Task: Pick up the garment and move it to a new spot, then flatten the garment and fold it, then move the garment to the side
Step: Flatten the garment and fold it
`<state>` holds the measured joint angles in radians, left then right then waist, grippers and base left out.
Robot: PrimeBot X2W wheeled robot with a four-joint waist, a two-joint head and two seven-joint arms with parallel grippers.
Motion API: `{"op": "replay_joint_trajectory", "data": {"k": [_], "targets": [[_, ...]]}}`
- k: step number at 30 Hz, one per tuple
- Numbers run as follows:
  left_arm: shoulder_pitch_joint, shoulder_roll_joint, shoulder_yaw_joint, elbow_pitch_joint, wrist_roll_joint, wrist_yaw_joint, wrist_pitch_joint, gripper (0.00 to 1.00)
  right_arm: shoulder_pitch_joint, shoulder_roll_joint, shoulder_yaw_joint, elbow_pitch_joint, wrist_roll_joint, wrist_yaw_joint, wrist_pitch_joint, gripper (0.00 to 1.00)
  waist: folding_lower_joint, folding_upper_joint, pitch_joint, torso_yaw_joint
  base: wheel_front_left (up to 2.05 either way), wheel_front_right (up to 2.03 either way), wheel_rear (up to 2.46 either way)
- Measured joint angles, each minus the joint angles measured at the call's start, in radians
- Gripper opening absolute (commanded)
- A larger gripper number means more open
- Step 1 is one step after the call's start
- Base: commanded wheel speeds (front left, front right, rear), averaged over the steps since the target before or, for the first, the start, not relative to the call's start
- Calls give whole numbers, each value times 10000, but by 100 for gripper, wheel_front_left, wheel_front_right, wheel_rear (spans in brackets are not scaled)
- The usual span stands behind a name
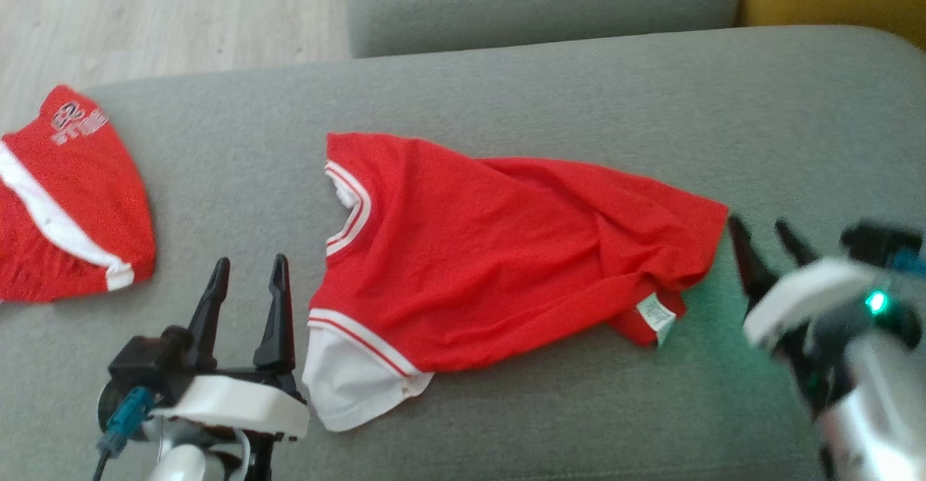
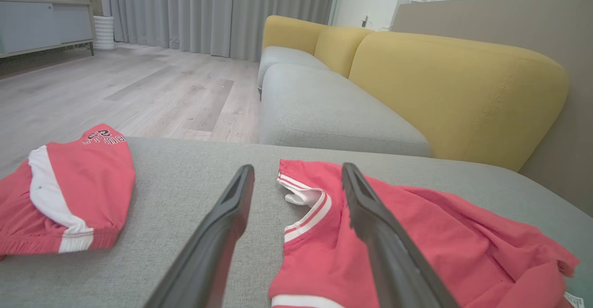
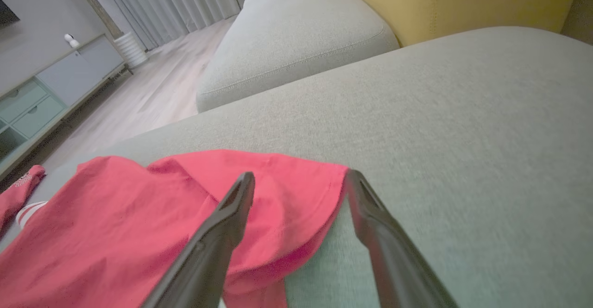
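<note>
Head view – garment: a red T-shirt, the garment (image 1: pixel 506 264) lies rumpled near the middle of the grey cushion (image 1: pixel 579 83), neck end to the left, hem to the right, with soft creases running across the body.
Head view – trim: the collar (image 1: pixel 354 210) is banded in white and red stripes; a white sleeve (image 1: pixel 347 387) with a striped seam spreads out at the lower left; a small pale label (image 1: pixel 657 316) sticks out at the lower right corner.
Head view – left gripper (image 1: pixel 246 278): fingers spread and holding nothing, just beside the white sleeve.
Head view – right gripper (image 1: pixel 770 239): blurred, fingers apart and holding nothing, just off the right corner of the hem.
Head view – shorts (image 1: pixel 72 199): red with a white side stripe and pale lettering, well apart from the garment at the cushion's left edge.
Left wrist view – garment: the striped collar shows between the two dark fingers; the red body runs off to the right under the right-hand finger, and whether that finger touches the cloth cannot be told.
Left wrist view – surroundings: shorts at the left, a yellow backrest (image 2: pixel 454 90) beyond, a pale wooden floor (image 2: pixel 139 90) behind.
Right wrist view – garment: the hem edge curves between the parted fingers, its rim rolled slightly under; red cloth fills the lower left and bare grey cushion lies to the right.
</note>
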<state>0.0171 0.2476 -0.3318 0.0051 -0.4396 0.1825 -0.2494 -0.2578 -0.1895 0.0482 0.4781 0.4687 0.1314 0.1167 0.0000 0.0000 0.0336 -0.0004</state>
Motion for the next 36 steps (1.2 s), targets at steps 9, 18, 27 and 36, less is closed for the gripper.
{"op": "replay_joint_trajectory", "data": {"k": [9, 18, 27, 36], "targets": [[-454, -351, 111, 384, 245, -431, -2, 100, -2541, -426, -1195, 3227, -328, 0, 2769, 100, 0, 0, 531, 774, 0, 0, 0], [-740, -548, 226, 757, 343, -700, -2, 100, -3653, -420, -2098, 5032, -679, 0, 3590, 100, 0, 0, 1122, 1416, 0, 0, 0], [-873, -750, 337, 968, 487, -963, -2, 100, -3897, -479, -2006, 5402, -652, 0, 3266, 0, 0, 0, 1235, 1624, 0, 0, 0], [-1063, -1095, 393, 986, 686, -1225, -2, 100, -4718, -1141, -1689, 4928, -627, 0, 2382, 0, 1, 0, 1608, 2012, 0, 0, 0]]}}
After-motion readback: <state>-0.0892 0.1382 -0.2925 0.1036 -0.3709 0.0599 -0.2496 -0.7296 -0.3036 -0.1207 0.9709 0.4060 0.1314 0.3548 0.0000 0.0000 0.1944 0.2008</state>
